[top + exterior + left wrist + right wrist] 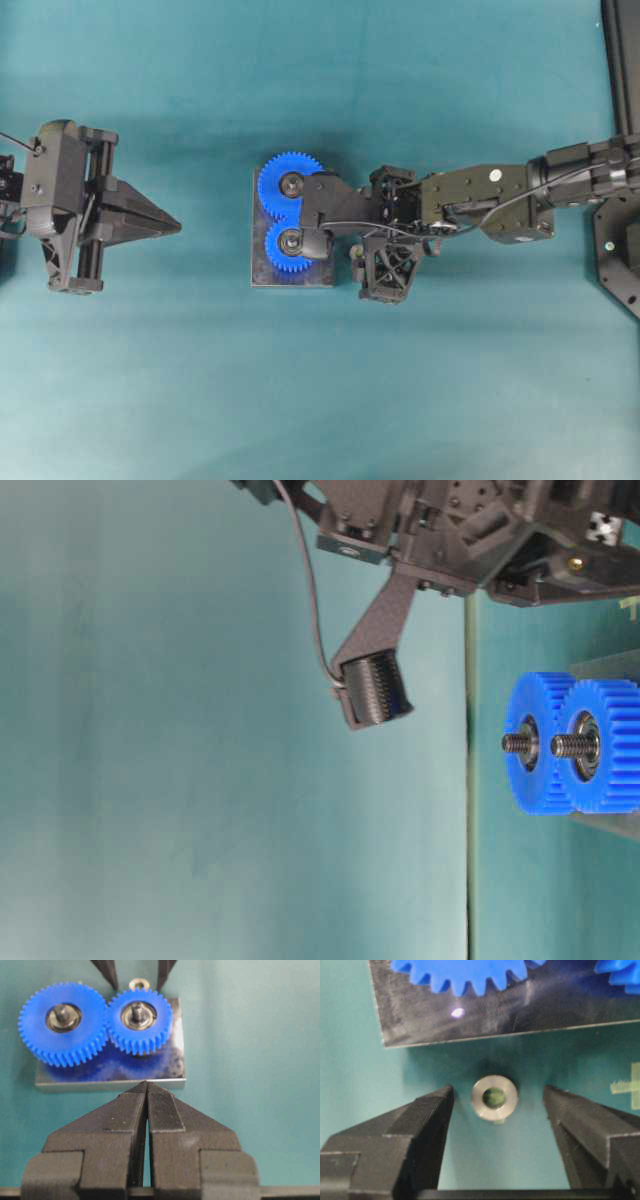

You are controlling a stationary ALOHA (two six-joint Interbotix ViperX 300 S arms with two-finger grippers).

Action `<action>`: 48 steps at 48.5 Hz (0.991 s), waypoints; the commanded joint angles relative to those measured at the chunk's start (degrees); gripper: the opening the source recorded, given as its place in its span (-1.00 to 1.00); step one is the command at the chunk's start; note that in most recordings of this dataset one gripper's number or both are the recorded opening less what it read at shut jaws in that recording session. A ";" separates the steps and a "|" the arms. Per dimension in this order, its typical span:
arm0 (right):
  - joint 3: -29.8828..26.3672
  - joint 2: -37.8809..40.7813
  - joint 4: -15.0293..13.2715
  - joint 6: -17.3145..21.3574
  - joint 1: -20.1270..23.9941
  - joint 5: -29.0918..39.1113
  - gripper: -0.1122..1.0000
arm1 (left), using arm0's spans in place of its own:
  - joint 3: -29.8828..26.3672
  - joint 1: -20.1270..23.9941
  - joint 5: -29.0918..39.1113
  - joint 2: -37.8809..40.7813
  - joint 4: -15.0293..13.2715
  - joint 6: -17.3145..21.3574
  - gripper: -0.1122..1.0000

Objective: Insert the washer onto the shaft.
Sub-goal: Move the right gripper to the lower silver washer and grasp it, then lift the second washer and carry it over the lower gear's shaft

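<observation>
Currently the small silver metal washer (494, 1097) lies flat on the teal table, just beside the dark base plate's (470, 1015) edge. The right gripper (497, 1105) is spread, fingers flanking it untouched, positioned for pickup. The left gripper (146, 1091), pressed together, waits apart from the blue gears (140, 1020).

The washer (494, 1097) is a small silvery metal ring with a dark centre hole, lying flat on the teal table just beside one long edge of the dark base plate (520, 1010), not touching it. Two short threaded steel shafts (517, 743) stand upright on that plate, side by side, each through the bearing hub of a blue gear (63, 1022). Both shaft tips are bare. The two gears mesh.
</observation>
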 commanded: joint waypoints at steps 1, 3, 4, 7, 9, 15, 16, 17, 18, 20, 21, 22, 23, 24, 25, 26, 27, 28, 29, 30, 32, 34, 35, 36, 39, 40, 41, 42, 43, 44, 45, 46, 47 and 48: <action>-0.35 -0.09 0.00 0.79 0.44 -0.44 0.56 | -0.53 -0.09 -0.35 -0.18 0.18 -0.09 -0.81; -0.35 0.09 0.09 0.79 0.53 -0.44 0.56 | -0.53 -0.09 -0.44 -0.18 0.18 -0.09 -0.81; -0.35 0.26 0.09 0.88 0.62 -0.44 0.56 | -0.53 -0.09 -0.35 -0.26 0.18 -0.09 -0.81; -0.44 0.44 0.09 0.88 0.79 -0.35 0.55 | -0.53 -0.09 -0.44 -0.18 0.18 -0.09 -0.81; -0.35 0.53 0.09 0.88 0.88 -0.35 0.53 | -0.53 -0.09 -0.44 -0.26 0.18 -0.09 -0.81; -0.35 0.62 0.09 0.88 1.32 -0.26 0.33 | -0.53 -0.09 -0.44 -0.18 0.18 -0.09 -0.81; -0.35 0.62 0.09 0.88 1.41 -0.26 0.28 | -0.53 -0.09 -0.44 -0.26 0.18 -0.09 -0.81; -0.35 0.62 0.09 0.88 1.49 -0.18 0.22 | -0.53 0.00 -0.44 -0.18 0.18 -0.09 -0.81; -0.35 0.62 0.09 0.88 1.49 0.00 0.17 | -0.53 -0.09 -0.44 -0.18 0.18 -0.09 -0.81; -0.35 0.62 0.09 0.88 1.67 0.09 0.10 | -0.53 -0.09 -0.35 -0.18 0.18 -0.09 -0.81; -0.35 0.62 0.09 0.79 1.85 0.18 0.07 | -0.53 0.00 -0.44 -0.18 0.18 -0.09 -0.81; -0.26 0.62 0.09 0.88 1.93 0.26 0.05 | -0.53 -0.09 -0.44 -0.26 0.18 -0.09 -0.81; -0.35 0.53 0.09 0.79 2.02 0.26 0.03 | -0.53 -0.09 -0.44 -0.18 0.18 -0.09 -0.81; -0.26 0.53 0.09 0.88 2.11 0.35 0.01 | -0.53 -0.09 -0.44 -0.18 0.18 -0.09 -0.81; -0.26 0.53 0.09 0.88 2.20 0.35 0.00 | -0.53 -0.09 -0.44 -0.18 0.18 -0.09 -0.81; -0.18 0.44 0.09 0.88 2.20 0.35 -0.02 | -0.53 -0.09 -0.44 -0.18 0.18 -0.09 -0.81; -0.18 0.44 0.09 0.88 2.29 0.44 -0.03 | -0.53 0.00 -0.44 -0.18 0.18 -0.09 -0.81; -0.18 0.35 0.09 0.88 2.37 0.53 -0.05 | -0.53 -0.09 -0.44 -0.18 0.18 -0.09 -0.81; -0.18 0.26 0.09 0.97 2.37 0.70 -0.06 | -0.53 -0.09 -0.35 -0.18 0.18 -0.09 -0.81; -0.18 0.18 0.09 0.97 2.37 0.88 -0.06 | -0.53 0.00 -0.44 -0.18 0.18 -0.09 -0.81; -0.35 0.00 0.09 0.97 2.37 1.23 -0.09 | -0.53 0.00 -0.44 -0.26 0.18 -0.09 -0.81; -0.35 -0.44 0.09 1.32 2.37 1.58 -0.13 | -0.53 -0.09 -0.44 -0.26 0.18 -0.09 -0.81; -0.35 -0.62 0.09 1.49 2.37 1.85 -0.16 | -0.53 -0.09 -0.35 -0.18 0.18 -0.09 -0.81; -0.44 -0.97 0.00 1.76 2.37 2.02 -0.19 | -0.53 0.00 -0.35 -0.18 0.18 -0.09 -0.81; -0.44 -2.02 0.00 2.46 2.20 2.90 -0.23 | -0.53 0.00 -0.44 -0.18 0.18 -0.09 -0.81; -0.62 -2.72 0.00 2.72 2.02 3.43 -0.23 | -0.53 -0.09 -0.35 -0.26 0.18 -0.09 -0.81; -0.62 -3.08 -0.09 2.90 2.02 3.78 -0.23 | -0.53 -0.09 -0.35 -0.18 0.18 -0.09 -0.81; -0.70 -3.60 -0.18 3.16 1.93 4.04 -0.23 | -0.53 -0.09 -0.44 -0.18 0.18 -0.09 -0.81; -0.79 -4.22 -0.35 3.25 1.85 4.31 -0.23 | -0.53 -0.09 -0.44 -0.18 0.18 -0.09 -0.81; -0.88 -4.75 -0.44 3.43 1.85 4.66 -0.23 | -0.53 -0.09 -0.44 -0.26 0.18 -0.09 -0.81; -0.97 -5.36 -0.62 3.52 1.76 4.92 -0.23 | -0.53 -0.09 -0.44 -0.18 0.18 -0.09 -0.81; -1.23 -5.89 -0.79 3.60 1.76 5.36 -0.23 | -0.53 0.00 -0.44 -0.18 0.18 -0.09 -0.81; -1.41 -6.50 -0.97 3.69 1.67 5.80 -0.23 | -0.53 -0.09 -0.44 -0.26 0.18 -0.09 -0.81; -1.67 -7.03 -1.05 3.78 1.67 6.24 -0.23 | -0.53 -0.09 -0.44 -0.18 0.18 -0.09 -0.81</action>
